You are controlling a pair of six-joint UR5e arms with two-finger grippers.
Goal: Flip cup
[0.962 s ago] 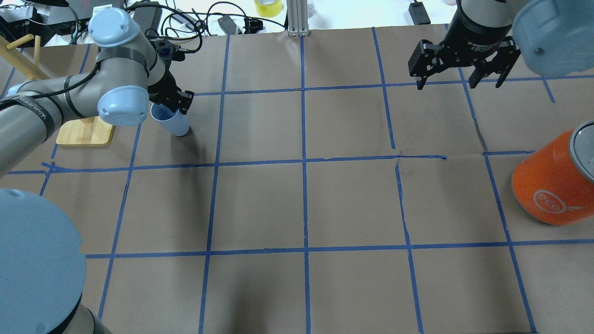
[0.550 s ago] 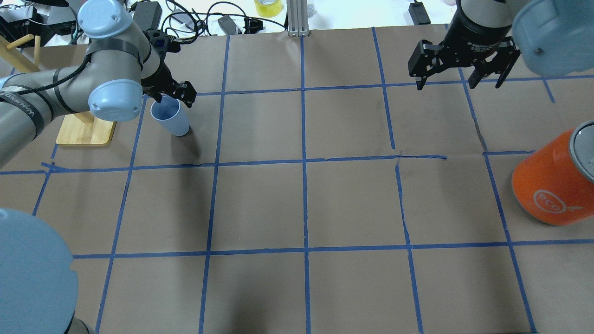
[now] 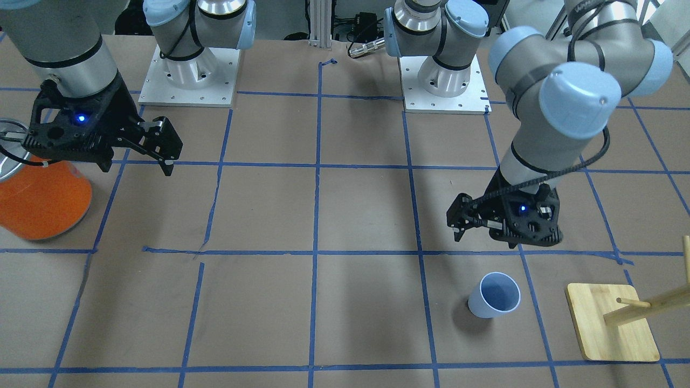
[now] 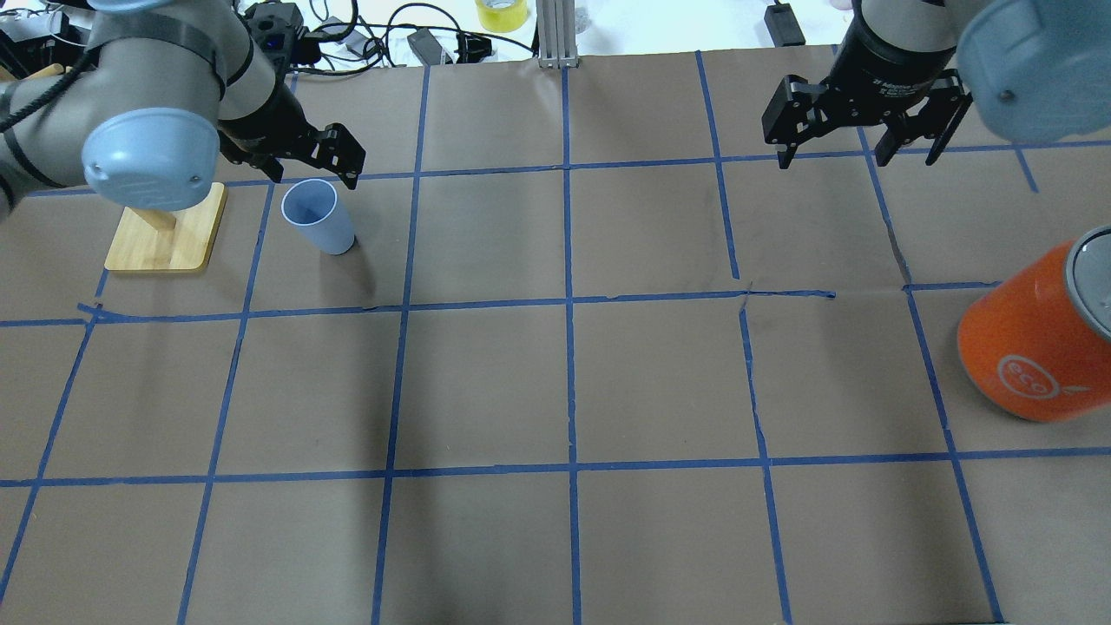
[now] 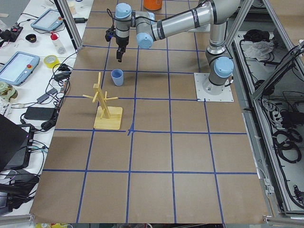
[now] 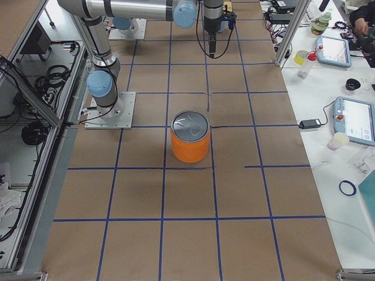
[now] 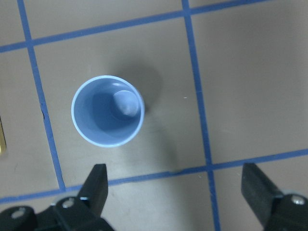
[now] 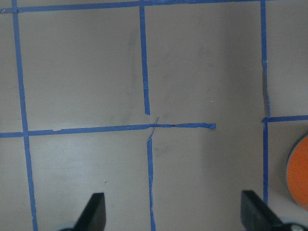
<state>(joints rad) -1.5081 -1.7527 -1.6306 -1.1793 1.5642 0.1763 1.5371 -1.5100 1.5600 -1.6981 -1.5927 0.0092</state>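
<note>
The pale blue cup (image 4: 317, 217) stands upright, mouth up, on the brown table at the far left; it also shows in the front view (image 3: 494, 295), the left side view (image 5: 117, 77) and the left wrist view (image 7: 108, 110). My left gripper (image 4: 308, 169) is open and empty, raised above the cup and a little off it, apart from it (image 3: 485, 231) (image 7: 175, 192). My right gripper (image 4: 859, 156) is open and empty, hovering at the far right (image 3: 135, 161) (image 8: 174, 211).
A large orange can with a metal lid (image 4: 1033, 338) stands at the right edge (image 3: 40, 199) (image 6: 190, 143). A wooden peg rack on a bamboo base (image 4: 165, 234) stands just left of the cup (image 3: 612, 323). Blue tape lines grid the table.
My left gripper has let go of the cup's rim, risen, and drawn off toward the far side. The cup stays upright where it was. The right arm has not moved.
</note>
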